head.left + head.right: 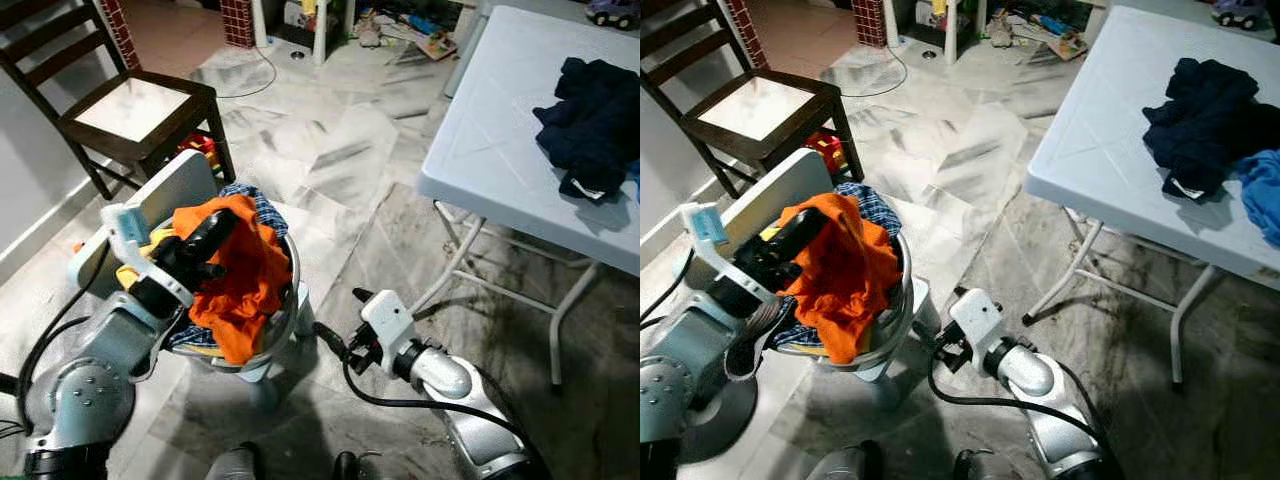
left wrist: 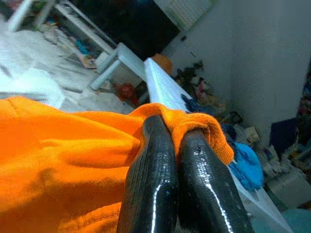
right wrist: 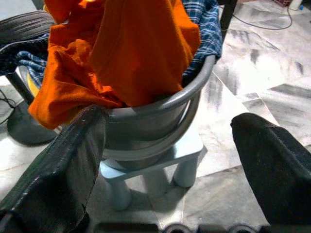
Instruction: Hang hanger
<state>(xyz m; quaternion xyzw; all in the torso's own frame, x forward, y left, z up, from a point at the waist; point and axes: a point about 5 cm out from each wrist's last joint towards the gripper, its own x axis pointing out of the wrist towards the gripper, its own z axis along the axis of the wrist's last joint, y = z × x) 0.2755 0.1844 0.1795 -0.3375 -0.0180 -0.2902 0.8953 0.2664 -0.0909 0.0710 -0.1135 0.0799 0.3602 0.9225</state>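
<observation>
White table point(image 1: 480, 150) w/ dark-blue clothes point(image 1: 592, 125) atop

At lower left, the left gripper point(image 1: 805, 232) lies against an orange cloth point(image 1: 840, 275) heaped in a grey bucket point(image 1: 892, 318); its fingers pinch the cloth. Blue checked cloth point(image 1: 872, 208) shows behind the orange. The bucket stands on a small pale stool point(image 1: 910, 310) on the marble floor point(image 1: 960, 160). At lower centre, the right gripper point(image 1: 940, 345) points toward the bucket. A dark wooden chair point(image 1: 750, 100) stands at upper left. At right, a white bench point(image 1: 1110, 150) carries a dark blue garment point(image 1: 1200, 120) and a lighter blue one point(image 1: 1262, 195).
</observation>
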